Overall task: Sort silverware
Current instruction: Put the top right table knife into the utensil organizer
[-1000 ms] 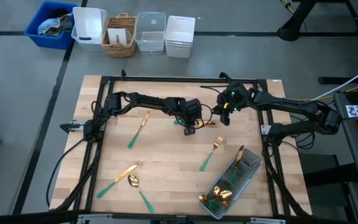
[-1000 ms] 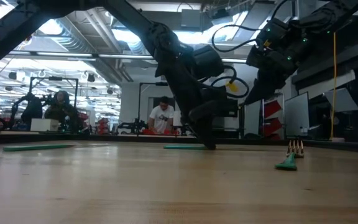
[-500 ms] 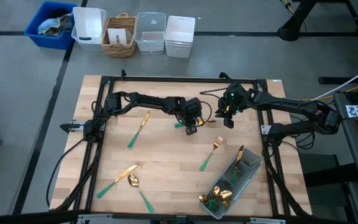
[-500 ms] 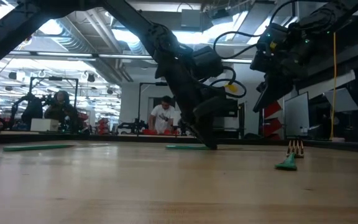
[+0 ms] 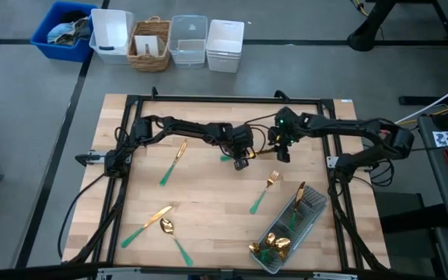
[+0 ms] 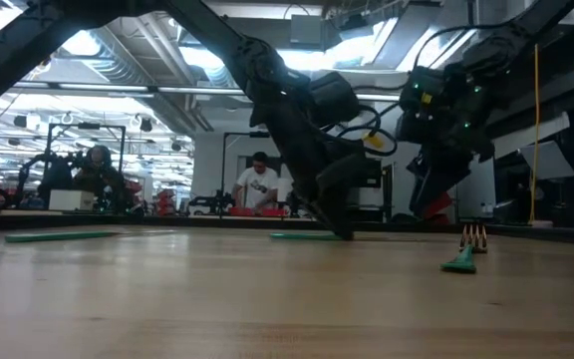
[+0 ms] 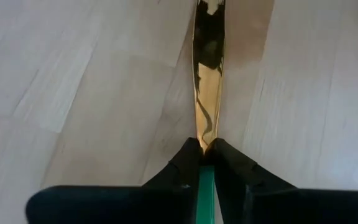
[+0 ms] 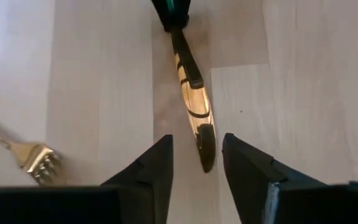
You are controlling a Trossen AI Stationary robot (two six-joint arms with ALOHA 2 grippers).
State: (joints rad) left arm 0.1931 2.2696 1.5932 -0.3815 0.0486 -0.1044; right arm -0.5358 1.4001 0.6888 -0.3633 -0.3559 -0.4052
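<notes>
Since the earlier frame, the right gripper [image 8: 194,165] has come down and now hangs over the gold blade of a teal-handled knife [image 7: 208,93], fingers spread to either side of the tip without touching. That knife lies on the wooden table [image 5: 201,194] near its middle, and the left gripper [image 7: 204,149] pinches it shut where handle meets blade, apparently steadying it for a handover. A fork [image 8: 36,162] lies just beside the right gripper; another knife [image 5: 173,162], a spoon and a further piece lie well apart. The clear tray [image 5: 316,204], already holding several pieces, sits at the near right, its approach unobstructed.
</notes>
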